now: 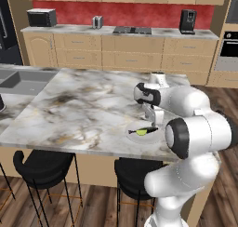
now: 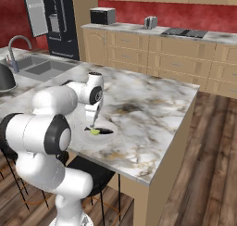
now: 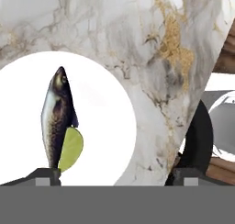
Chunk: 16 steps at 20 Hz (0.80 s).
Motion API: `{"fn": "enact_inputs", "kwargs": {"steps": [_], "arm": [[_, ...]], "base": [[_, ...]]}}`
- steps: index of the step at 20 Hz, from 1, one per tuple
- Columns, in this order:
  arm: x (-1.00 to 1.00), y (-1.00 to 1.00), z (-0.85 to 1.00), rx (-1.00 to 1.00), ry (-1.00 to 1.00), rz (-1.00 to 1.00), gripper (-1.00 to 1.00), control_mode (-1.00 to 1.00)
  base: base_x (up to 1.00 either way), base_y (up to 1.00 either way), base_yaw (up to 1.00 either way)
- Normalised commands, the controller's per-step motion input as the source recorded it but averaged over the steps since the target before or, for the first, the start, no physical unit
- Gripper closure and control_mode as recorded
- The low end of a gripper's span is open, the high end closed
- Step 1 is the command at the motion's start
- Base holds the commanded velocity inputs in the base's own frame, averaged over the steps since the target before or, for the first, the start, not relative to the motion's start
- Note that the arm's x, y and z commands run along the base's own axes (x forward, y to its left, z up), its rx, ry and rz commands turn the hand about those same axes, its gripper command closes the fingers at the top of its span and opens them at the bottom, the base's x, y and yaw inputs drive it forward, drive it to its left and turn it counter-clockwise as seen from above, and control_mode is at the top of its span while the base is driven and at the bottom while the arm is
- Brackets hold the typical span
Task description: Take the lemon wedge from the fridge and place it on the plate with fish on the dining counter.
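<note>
Arm bent low, gripper (image 3: pixel 117 175) — jaws wide

- Microwave (image 1: pixel 42 17): black, on the rear table against the red wall.
- Toaster (image 1: pixel 97 22): silver, right of the microwave.
- Cooktop (image 1: pixel 132 30): dark, set flush in the rear table.
- Coffee machine (image 1: pixel 188 21): black, far right.
- Sink (image 2: pixel 39 66) with curved faucet (image 2: pixel 17 47).
- Bar stools (image 1: pixel 44 168): black, below the near edge.

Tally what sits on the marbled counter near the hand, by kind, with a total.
Plate: 1
Fish: 1
Lemon wedge: 1
Total: 3. The wedge lies on the plate against the fish; the hand is open above them.
</note>
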Motion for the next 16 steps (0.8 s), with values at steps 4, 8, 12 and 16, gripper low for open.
{"fn": "enact_inputs", "kwargs": {"steps": [4, 8, 12, 16], "arm": [[-1.00, -0.27, 0.02, 0.00, -0.14, 0.00, -1.00, -1.00], [-1.00, -0.24, -0.48, -0.05, -0.14, 0.02, -1.00, -1.00], [-0.98, 0.00, 0.00, 0.00, -0.37, 0.15, -1.00, -1.00], [-0.97, 0.02, 0.00, -0.01, -0.35, 0.40, -1.00, -1.00]], "base": [[0.00, 0.00, 0.00], [0.00, 0.00, 0.00], [0.00, 0.00, 0.00], [0.00, 0.00, 0.00]]}}
